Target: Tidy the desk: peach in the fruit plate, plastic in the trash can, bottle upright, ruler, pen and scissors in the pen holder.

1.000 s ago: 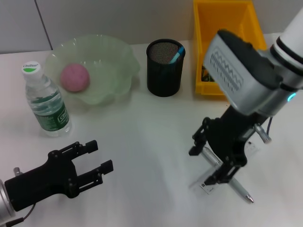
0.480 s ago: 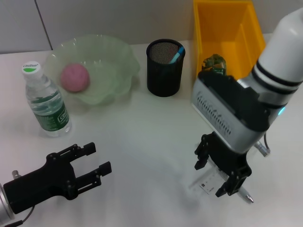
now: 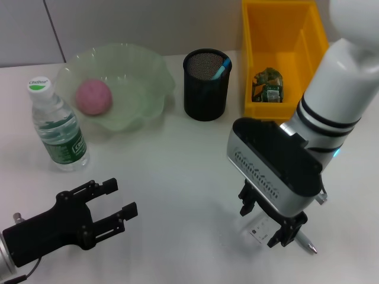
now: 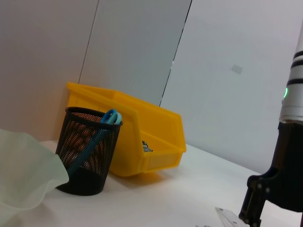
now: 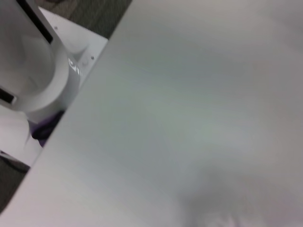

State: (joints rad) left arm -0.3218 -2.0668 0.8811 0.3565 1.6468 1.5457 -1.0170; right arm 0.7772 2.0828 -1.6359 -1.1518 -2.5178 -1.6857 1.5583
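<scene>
At five o'clock the right gripper (image 3: 267, 228), jaws spread, straddles the ruler (image 3: 260, 229) and pen (image 3: 304, 242); it should settle squarely before closing, while the left gripper (image 3: 117, 202) idles open at seven and the holder (image 3: 206, 86) waits at twelve.

Bright, even overhead light, soft shadows; right wrist view blurred, washed-out.

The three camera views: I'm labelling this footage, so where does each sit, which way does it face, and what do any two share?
Head view: high, looking down at the desk; left gripper and right gripper over the ruler show.
Left wrist view: low, facing the pen holder and yellow bin; only the right arm shows.
Right wrist view: facing bare table; robot base shows.
Head and left wrist share holder and bin.
</scene>
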